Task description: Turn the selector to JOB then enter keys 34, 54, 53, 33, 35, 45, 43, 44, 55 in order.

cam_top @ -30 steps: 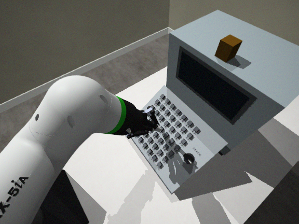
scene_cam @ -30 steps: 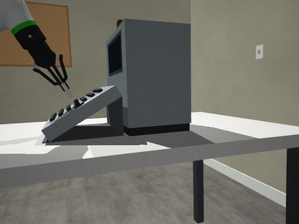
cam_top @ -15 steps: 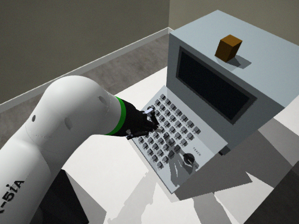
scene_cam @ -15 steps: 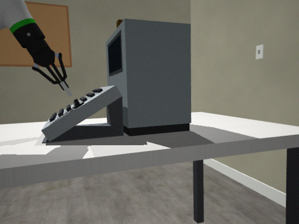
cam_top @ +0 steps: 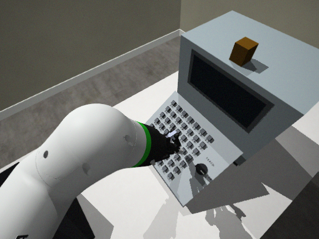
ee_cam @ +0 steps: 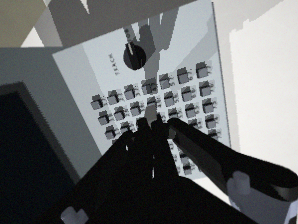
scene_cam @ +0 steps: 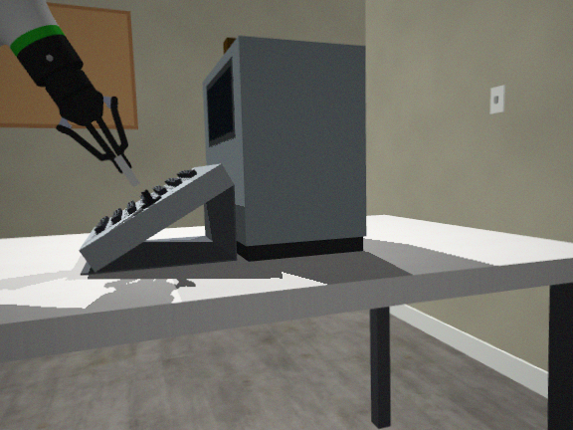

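Observation:
The grey machine (cam_top: pixel 277 69) (scene_cam: pixel 298 139) has a sloping keypad panel (cam_top: pixel 222 149) (scene_cam: pixel 164 214) (ee_cam: pixel 80 65) with rows of dark keys, and I see none of them lit. The black selector knob (cam_top: pixel 201 169) (ee_cam: pixel 134 56) sits at the panel's near right corner beside the printed TEACH label (cam_top: pixel 210 161) (ee_cam: pixel 116 64). My gripper (cam_top: pixel 172 134) (scene_cam: pixel 130 176) (ee_cam: pixel 152 113) is shut on a thin light-grey stick. Its tips point down at the middle keys and hover a little above them, apart from them. The arm hides the left part of the keypad in the top view.
A dark screen (cam_top: pixel 230 94) (ee_cam: pixel 25 150) fills the machine's front above the keypad. A brown block (cam_top: pixel 243 51) (scene_cam: pixel 229 44) stands on top of the machine. The machine stands on a white table (cam_top: pixel 133 199) (scene_cam: pixel 448 239). An orange board (scene_cam: pixel 124 60) hangs on the back wall.

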Motion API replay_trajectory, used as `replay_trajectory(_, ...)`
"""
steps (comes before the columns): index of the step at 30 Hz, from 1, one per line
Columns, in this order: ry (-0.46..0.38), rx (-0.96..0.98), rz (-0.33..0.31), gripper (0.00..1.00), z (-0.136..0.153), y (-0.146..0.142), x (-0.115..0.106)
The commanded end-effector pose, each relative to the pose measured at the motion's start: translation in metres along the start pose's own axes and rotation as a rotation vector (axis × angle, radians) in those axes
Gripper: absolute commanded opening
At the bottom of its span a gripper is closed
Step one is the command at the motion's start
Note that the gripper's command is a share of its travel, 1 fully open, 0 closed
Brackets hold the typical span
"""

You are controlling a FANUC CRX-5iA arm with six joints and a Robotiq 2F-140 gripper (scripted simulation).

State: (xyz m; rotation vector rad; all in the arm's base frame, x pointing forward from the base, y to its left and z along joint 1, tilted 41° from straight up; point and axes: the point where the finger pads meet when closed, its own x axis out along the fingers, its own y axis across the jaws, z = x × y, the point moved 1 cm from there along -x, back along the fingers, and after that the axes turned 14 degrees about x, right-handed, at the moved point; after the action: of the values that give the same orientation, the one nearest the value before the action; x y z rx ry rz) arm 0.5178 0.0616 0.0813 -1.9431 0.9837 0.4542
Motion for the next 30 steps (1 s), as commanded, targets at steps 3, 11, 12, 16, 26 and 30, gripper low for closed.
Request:
replay_trajectory(3,0.000,0.004,-0.001,0.00,-0.002,-0.001,0.002)
replay_trajectory(11,0.000,0.004,-0.001,0.00,-0.002,-0.001,0.011)
replay_trajectory(12,0.000,0.004,-0.001,0.00,-0.002,-0.001,0.012)
replay_trajectory(16,0.000,0.004,-0.001,0.00,-0.002,-0.001,0.018)
replay_trajectory(26,0.000,0.004,-0.001,0.00,-0.002,-0.001,0.022)
replay_trajectory(30,0.000,0.004,-0.001,0.00,-0.002,-0.001,0.022)
